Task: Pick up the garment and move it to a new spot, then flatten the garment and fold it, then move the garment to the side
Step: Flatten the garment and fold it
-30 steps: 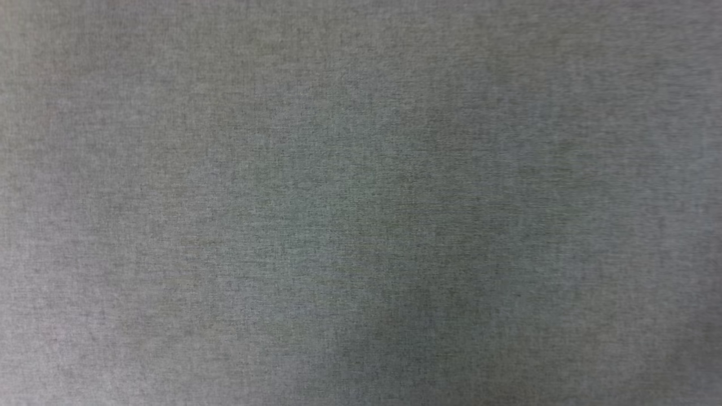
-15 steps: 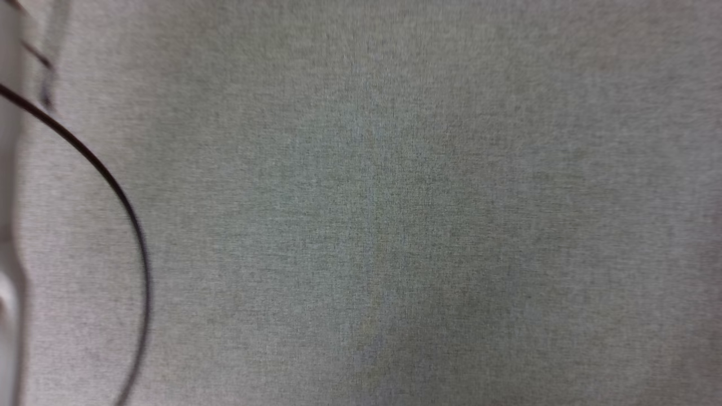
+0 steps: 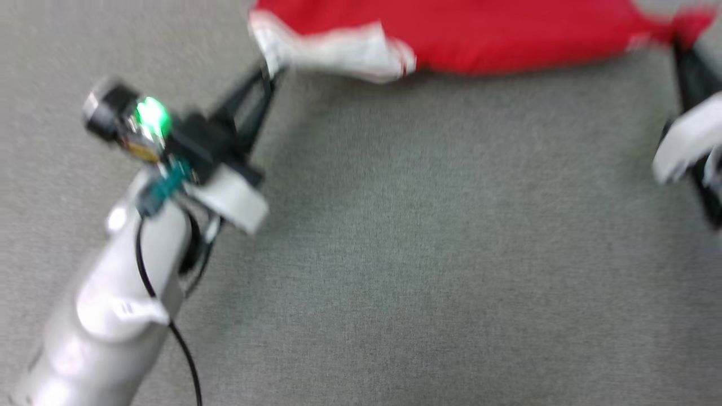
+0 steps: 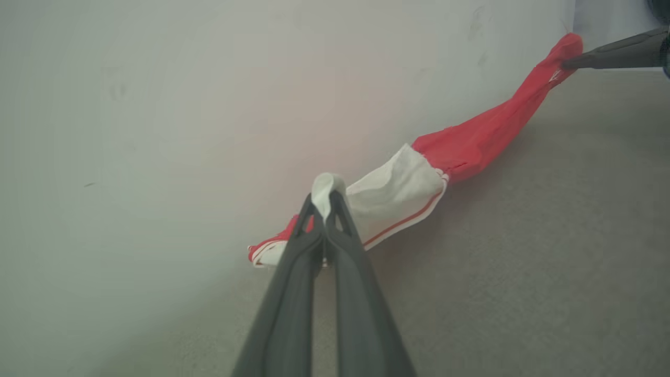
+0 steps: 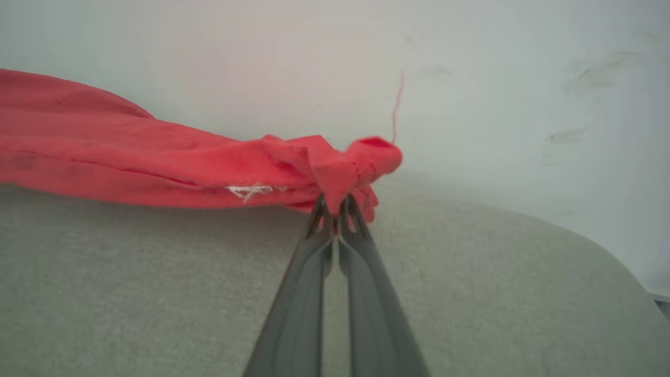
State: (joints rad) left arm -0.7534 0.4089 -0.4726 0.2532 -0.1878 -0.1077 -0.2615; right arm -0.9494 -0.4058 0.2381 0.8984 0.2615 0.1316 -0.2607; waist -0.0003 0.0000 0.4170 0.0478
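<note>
Garment (image 3: 507, 34) stretched between both clamped end effectors (image 4: 325, 201) (image 5: 335, 203).

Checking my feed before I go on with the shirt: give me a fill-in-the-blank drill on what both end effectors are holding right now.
1. The left end effector is shut on the T-shirt's ____ sleeve.
2. The right end effector is shut on a bunched ____ end of the T-shirt.
3. The T-shirt is stretched ____ the two end effectors.
4. The light on the left wrist glows ____.
Missing words: white; red; between; green.
</note>
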